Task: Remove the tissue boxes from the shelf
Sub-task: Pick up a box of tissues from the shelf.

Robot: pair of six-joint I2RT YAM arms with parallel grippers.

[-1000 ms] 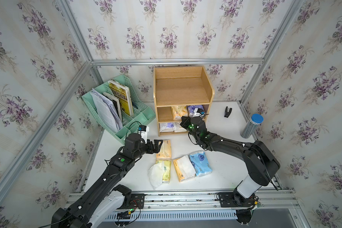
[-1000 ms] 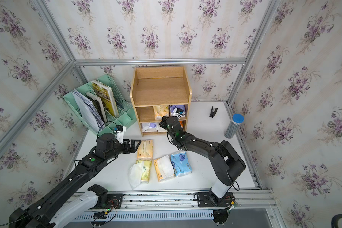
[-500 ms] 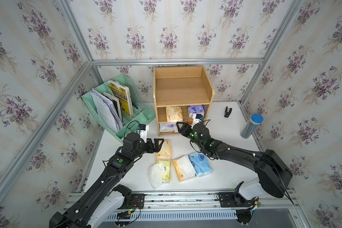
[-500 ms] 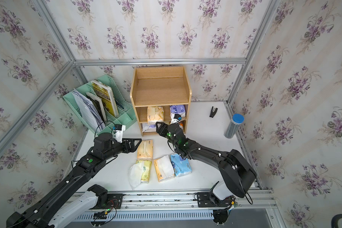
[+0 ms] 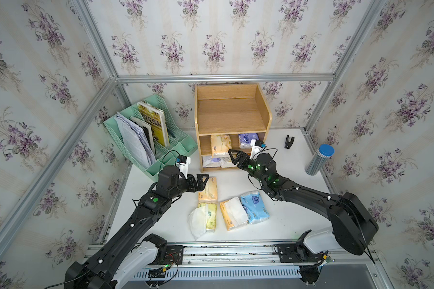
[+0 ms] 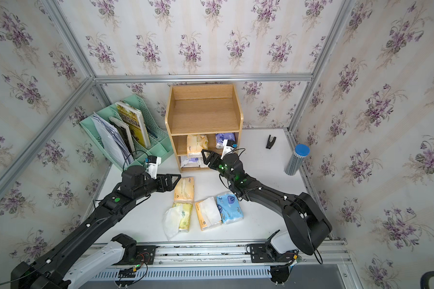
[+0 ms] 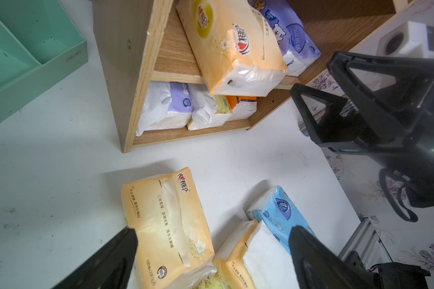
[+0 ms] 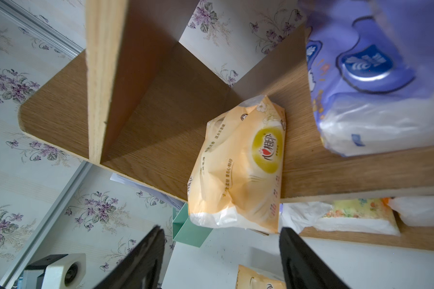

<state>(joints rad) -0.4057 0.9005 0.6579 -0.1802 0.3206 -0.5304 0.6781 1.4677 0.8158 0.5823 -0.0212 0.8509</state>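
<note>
SHELF HALF-CLEARED: The right claw (image 8: 221, 232) hangs released, jaws spread, in front of a pale orange pack (image 8: 238, 170) lying askew on the middle tier of the shelf (image 5: 231, 112), its white end jutting past the board's lip and a purple pack (image 5: 247, 140) just beside it. The left claw (image 7: 212, 230), also released and holding nothing, hovers well above the table (image 5: 286, 180) before the shelf. The hazards look plain. The wrap is soft and slick, so a shallow pinch may slide off. A finger that strikes the pack instead of straddling it could shove it back or tip it off the lip. A jaw may catch the board or drag the purple neighbour. With both arms near the shelf front, they could also knock together. The count is nine packs. Five are in the shelf: two on the middle tier and three on the bottom, a purple-and-white pack (image 7: 166, 107), a yellow pack (image 7: 211, 110) and a bright orange pack (image 7: 244, 103); none on top. Four lie on the table: a second pale orange pack (image 5: 208, 190), a second yellow pack (image 5: 209, 216), an orange pack (image 5: 232, 212) and a light blue pack (image 5: 254, 206). Also one green rack (image 5: 183, 147), one black clip (image 5: 288, 142) and one blue-capped tube (image 5: 320, 160).
</note>
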